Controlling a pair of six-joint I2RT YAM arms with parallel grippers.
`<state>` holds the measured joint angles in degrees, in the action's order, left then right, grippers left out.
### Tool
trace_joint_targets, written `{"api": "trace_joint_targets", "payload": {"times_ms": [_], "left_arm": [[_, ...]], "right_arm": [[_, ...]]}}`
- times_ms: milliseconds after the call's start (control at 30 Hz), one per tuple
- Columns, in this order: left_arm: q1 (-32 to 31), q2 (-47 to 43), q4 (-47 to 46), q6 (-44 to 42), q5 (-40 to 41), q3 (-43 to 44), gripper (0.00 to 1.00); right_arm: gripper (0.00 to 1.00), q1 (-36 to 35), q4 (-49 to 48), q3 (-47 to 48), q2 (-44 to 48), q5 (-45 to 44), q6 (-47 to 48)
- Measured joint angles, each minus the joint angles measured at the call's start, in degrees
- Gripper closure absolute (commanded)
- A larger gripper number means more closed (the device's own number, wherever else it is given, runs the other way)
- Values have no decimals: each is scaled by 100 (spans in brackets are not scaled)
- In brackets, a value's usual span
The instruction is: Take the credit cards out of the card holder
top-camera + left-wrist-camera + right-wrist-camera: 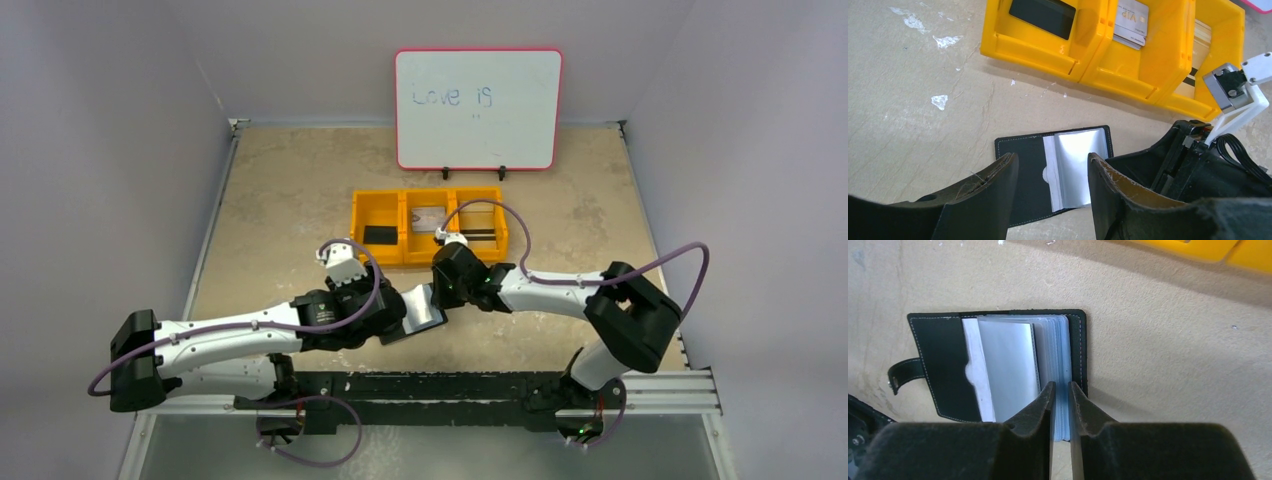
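Observation:
The black card holder (938,360) lies open on the table, its snap tab to the left and its pale clear pockets (1008,365) fanned out. It also shows in the left wrist view (1023,165) and in the top view (422,312). I cannot tell whether a card is in the front pocket. My right gripper (1061,390) has its jaws almost together, with its tips pinching the right edge of the pocket stack. My left gripper (1050,167) is open and empty well above the table. Credit cards (1130,22) lie in the yellow tray.
The yellow three-compartment tray (428,258) stands behind the holder. It holds a flat black rectangle (1040,15) on the left, cards in the middle and more cards (1200,37) on the right. A whiteboard (478,108) stands at the back. Both arms meet at the table's middle.

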<state>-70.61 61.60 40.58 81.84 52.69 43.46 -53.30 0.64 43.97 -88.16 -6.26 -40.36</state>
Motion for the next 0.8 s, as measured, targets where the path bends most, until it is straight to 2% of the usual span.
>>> {"api": "trace_joint_targets", "payload": {"times_ms": [600,800], "left_arm": [[0,-61,0,-4,0,-22,47],[0,-162,31,0,2,-24,45]], "right_arm": [[81,-35,-94,308,-61,356,321],[79,-44,-494,308,-149,1005,411]]}}
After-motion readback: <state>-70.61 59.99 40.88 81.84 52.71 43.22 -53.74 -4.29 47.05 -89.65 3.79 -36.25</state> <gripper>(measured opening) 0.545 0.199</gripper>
